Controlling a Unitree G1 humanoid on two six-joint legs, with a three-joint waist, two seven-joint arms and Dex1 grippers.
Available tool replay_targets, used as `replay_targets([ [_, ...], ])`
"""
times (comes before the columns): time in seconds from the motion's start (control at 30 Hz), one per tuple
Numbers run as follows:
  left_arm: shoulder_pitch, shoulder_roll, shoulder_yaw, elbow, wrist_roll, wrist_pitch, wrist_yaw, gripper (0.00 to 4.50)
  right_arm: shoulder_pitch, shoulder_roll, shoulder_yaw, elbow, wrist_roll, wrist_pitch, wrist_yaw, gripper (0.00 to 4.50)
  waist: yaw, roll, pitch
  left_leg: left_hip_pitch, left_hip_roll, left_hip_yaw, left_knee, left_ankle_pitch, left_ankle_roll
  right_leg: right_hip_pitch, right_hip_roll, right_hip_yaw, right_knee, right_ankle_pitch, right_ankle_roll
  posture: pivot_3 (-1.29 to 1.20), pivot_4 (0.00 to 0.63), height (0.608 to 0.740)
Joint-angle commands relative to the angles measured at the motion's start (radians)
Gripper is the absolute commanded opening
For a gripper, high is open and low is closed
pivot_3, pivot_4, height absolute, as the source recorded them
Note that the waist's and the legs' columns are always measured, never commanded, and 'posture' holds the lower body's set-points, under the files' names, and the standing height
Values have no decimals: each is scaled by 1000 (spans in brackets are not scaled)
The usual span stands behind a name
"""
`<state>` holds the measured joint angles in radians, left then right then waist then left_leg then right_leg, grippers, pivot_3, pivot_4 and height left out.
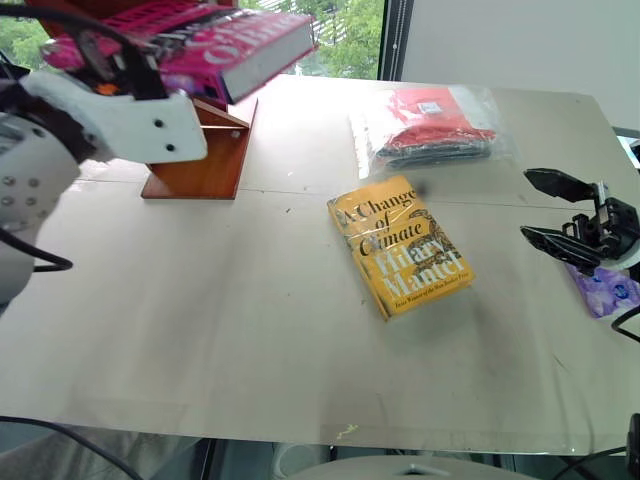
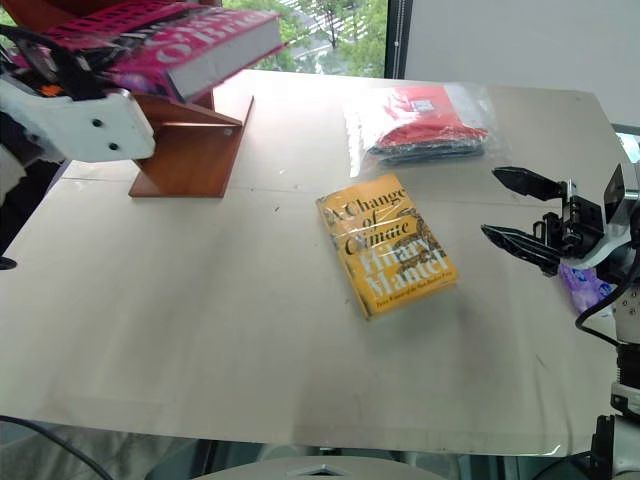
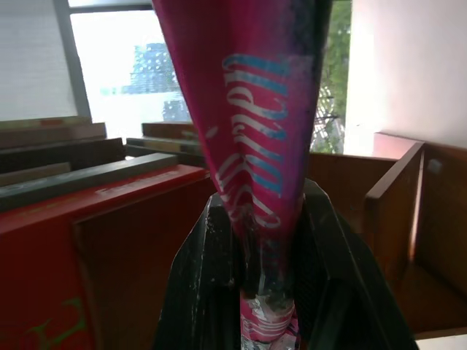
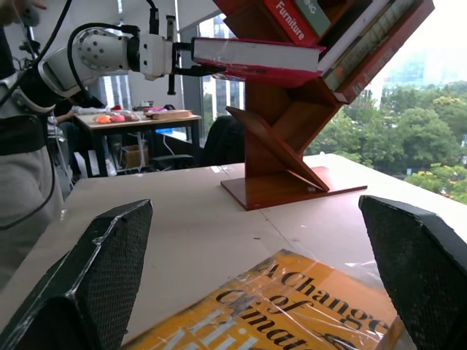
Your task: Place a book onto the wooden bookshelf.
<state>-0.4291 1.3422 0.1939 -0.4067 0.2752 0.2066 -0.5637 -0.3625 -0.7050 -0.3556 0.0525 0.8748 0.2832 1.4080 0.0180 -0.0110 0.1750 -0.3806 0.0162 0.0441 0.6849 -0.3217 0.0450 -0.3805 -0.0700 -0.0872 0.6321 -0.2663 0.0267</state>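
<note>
The magenta-pink book (image 1: 235,45) is held roughly level at the far left, my left gripper (image 1: 112,62) shut on one end. In the left wrist view the black fingers (image 3: 211,284) pinch its pink cover (image 3: 255,131). Its free end is toward the slanted boards of the reddish-brown wooden bookshelf (image 1: 205,165); from the right wrist view the book (image 4: 255,55) overlaps the shelf (image 4: 284,153) in the picture, above a slanted board, and whether it reaches in or rests there I cannot tell. My right gripper (image 1: 548,210) hovers open above the table's right side, its wide-apart fingers (image 4: 109,277) framing the yellow book.
A yellow "A Change of Climate" book (image 1: 400,245) lies at the table's middle. A red packet in a clear bag (image 1: 435,125) sits behind it. A small purple item (image 1: 608,288) lies at the right edge under my right gripper. Other books (image 4: 365,36) lean in the shelf.
</note>
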Motion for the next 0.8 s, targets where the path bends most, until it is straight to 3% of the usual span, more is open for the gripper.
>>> replay_targets([
  [0.03,89,-7,134,-36,72,78,-67,331,-24,5,-4,32,-6,-12,32,4500,-3,0,0,0,0,0,0,0,0,0,0,0,1,0,0,0,150,740],
  [0.13,167,4,202,-15,115,108,-126,331,-49,24,10,73,-26,-36,53,4500,-6,0,0,2,1,2,0,0,0,0,1,0,4,0,0,0,150,740],
  [0.23,155,32,168,17,90,129,-193,331,-58,47,18,86,-32,-48,60,4500,-5,-1,1,2,1,2,0,0,0,-1,0,0,6,0,0,0,150,740],
  [0.37,-28,30,-32,75,60,135,-263,331,-60,80,26,85,-45,-63,56,4500,5,-2,1,2,0,1,3,0,0,-1,0,0,9,0,0,0,150,740],
  [0.5,-227,2,-194,196,126,68,-306,331,-42,96,20,75,-50,-75,51,4500,5,-2,1,1,-1,2,4,1,1,-1,1,0,11,0,0,0,150,740],
  [0.8,-592,-13,-431,437,283,-80,-582,331,-10,119,10,72,-61,-113,37,4500,-8,-3,1,1,0,5,5,1,1,-1,4,-2,11,0,0,0,150,740],
])
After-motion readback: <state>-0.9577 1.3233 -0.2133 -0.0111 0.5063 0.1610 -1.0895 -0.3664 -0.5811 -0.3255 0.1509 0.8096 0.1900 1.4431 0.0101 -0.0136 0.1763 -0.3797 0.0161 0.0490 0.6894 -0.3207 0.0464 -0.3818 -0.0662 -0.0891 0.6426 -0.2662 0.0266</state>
